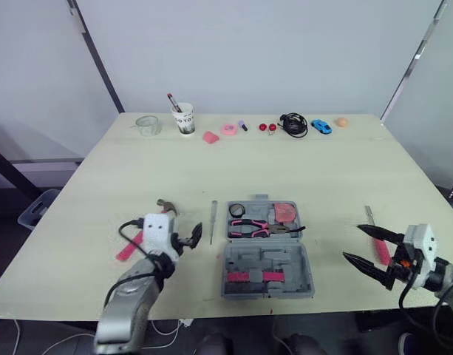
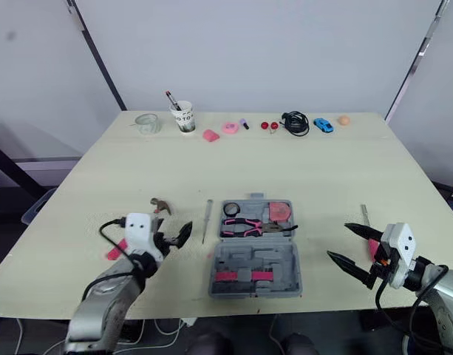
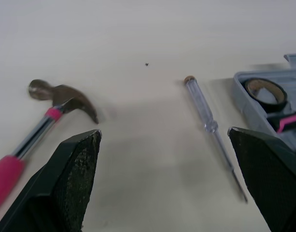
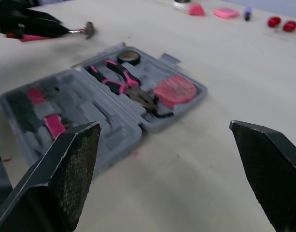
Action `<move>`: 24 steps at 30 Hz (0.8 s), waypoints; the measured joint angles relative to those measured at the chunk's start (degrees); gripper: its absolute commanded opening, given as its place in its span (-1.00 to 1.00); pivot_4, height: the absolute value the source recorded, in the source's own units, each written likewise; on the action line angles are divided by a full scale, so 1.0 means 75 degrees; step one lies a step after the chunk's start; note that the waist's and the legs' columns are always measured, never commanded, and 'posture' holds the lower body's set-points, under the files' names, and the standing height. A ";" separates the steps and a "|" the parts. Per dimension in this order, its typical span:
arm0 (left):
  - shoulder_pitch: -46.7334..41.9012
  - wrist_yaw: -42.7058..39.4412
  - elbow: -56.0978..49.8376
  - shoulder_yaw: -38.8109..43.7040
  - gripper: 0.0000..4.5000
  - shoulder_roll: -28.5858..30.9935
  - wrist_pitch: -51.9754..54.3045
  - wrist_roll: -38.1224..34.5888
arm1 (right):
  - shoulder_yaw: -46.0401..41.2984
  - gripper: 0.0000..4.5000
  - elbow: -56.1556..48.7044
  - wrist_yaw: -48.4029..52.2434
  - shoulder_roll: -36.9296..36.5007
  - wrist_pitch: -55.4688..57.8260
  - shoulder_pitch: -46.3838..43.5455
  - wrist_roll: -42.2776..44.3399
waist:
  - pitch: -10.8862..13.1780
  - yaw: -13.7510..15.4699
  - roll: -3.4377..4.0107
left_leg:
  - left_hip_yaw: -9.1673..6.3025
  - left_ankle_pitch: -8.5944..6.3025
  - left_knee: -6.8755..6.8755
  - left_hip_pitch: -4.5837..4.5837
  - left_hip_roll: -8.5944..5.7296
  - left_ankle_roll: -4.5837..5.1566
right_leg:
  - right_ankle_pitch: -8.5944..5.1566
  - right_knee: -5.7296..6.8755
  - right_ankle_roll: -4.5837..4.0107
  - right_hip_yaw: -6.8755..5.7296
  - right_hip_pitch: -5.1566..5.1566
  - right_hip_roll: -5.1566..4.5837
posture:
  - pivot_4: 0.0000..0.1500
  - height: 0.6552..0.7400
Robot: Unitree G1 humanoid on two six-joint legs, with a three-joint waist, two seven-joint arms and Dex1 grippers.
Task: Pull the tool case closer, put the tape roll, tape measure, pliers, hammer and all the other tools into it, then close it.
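Both of my hands hang wide open above the near bench (image 1: 322, 170) edge: left hand (image 1: 188, 239) just right of one hammer (image 1: 166, 204), right hand (image 1: 353, 242) beside one pink-handled tool (image 1: 381, 251). Between them lies one tool case (image 1: 285, 275), open, holding one tape roll (image 1: 236, 210), one tape measure (image 1: 285, 211) and one pair of pliers (image 1: 259, 226). One screwdriver (image 1: 213, 220) lies just left of it.

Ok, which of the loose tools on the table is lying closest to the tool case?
The clear-handled screwdriver, just off the tool case's left side. The hammer lies farther left, and the pink-handled tool sits well off to the right.
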 measured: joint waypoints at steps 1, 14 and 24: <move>-0.0124 0.0000 0.0128 -0.0104 0.98 -0.0024 0.0011 0.0049 | 0.0046 1.00 0.0002 0.0034 0.0000 -0.0010 -0.0060 -0.0010 | 0.0000 0.0002 0.0000 | 0.0001 0.0000 0.0002 -0.0002 -0.0001 0.0000 | 0.0000 0.0000 0.0000 0.0001 0.0000 0.0000 | 1.00 1.00; -0.1640 -0.0311 0.2478 -0.0619 0.98 -0.0098 -0.0045 0.0670 | 0.0281 1.00 0.0224 0.0025 0.0034 -0.0323 -0.0346 -0.0318 | 0.0001 -0.0003 -0.0002 | 0.0001 0.0001 0.0004 -0.0016 -0.0006 -0.0001 | 0.0018 -0.0006 0.0033 -0.0011 -0.0001 0.0001 | 1.00 1.00; -0.2039 -0.0124 0.2996 -0.0626 0.44 -0.0366 -0.0174 0.0959 | 0.0363 1.00 0.0072 -0.0164 0.0106 -0.0298 -0.0321 -0.0383 | -0.0001 0.0004 0.0003 | -0.0003 0.0001 0.0007 -0.0016 -0.0008 -0.0001 | 0.0020 -0.0003 0.0036 -0.0012 0.0001 0.0000 | 1.00 1.00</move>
